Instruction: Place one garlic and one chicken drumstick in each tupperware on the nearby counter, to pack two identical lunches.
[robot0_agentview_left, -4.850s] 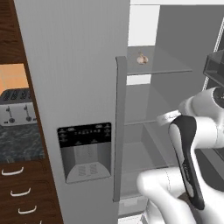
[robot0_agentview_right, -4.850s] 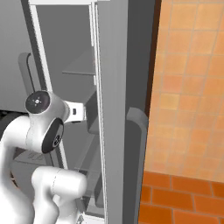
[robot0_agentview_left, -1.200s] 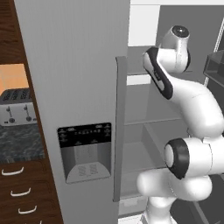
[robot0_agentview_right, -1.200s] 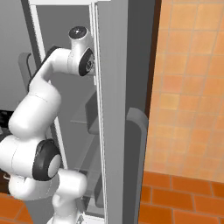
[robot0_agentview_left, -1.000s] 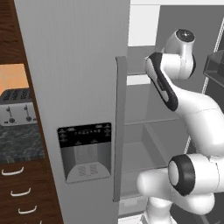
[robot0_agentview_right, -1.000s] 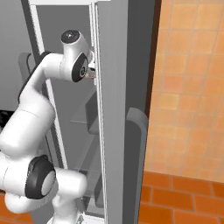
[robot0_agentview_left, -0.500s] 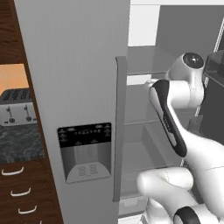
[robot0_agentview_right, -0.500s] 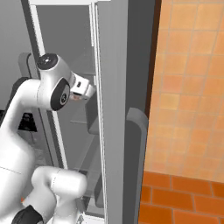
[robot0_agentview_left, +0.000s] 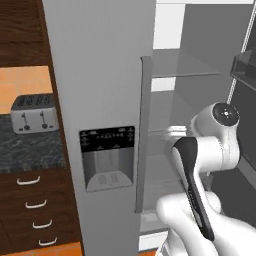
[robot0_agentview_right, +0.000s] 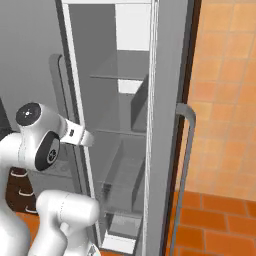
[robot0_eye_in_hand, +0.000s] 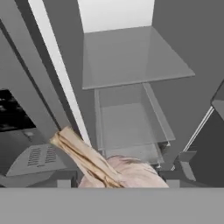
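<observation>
Hand view: the garlic (robot0_eye_in_hand: 124, 173) sits at the 6 o'clock edge of the frame, a pale pinkish bulb with a tan papery stalk running up toward 10 o'clock. It lies right where the gripper fingers stand, and the gripper is grasping it; the fingers themselves show on either side of the bulb.

Beyond the garlic the open refrigerator (robot0_eye_in_hand: 131, 57) interior shows a glass shelf (robot0_eye_in_hand: 131, 57) at 12 o'clock and a clear drawer (robot0_eye_in_hand: 129, 127) beneath it, near centre. A door bin (robot0_eye_in_hand: 218, 103) edge enters at 3 o'clock.

Left base view: the white arm (robot0_agentview_left: 210, 150) is folded at 4 o'clock, in front of the open fridge compartment. The closed fridge door (robot0_agentview_left: 100, 75) with its dispenser panel (robot0_agentview_left: 107, 157) occupies the centre. At 9 o'clock a silver toaster (robot0_agentview_left: 32, 112) stands on the dark marbled counter (robot0_agentview_left: 30, 150), over brown drawers (robot0_agentview_left: 30, 205) with curved silver handles.

Right base view: the arm (robot0_agentview_right: 45, 142) is at 8 o'clock, its wrist pointing into the fridge opening at mid-shelf level. The open door (robot0_agentview_right: 167, 125) stands edge-on at centre, with orange tiled wall (robot0_agentview_right: 225, 100) at 3 o'clock.
</observation>
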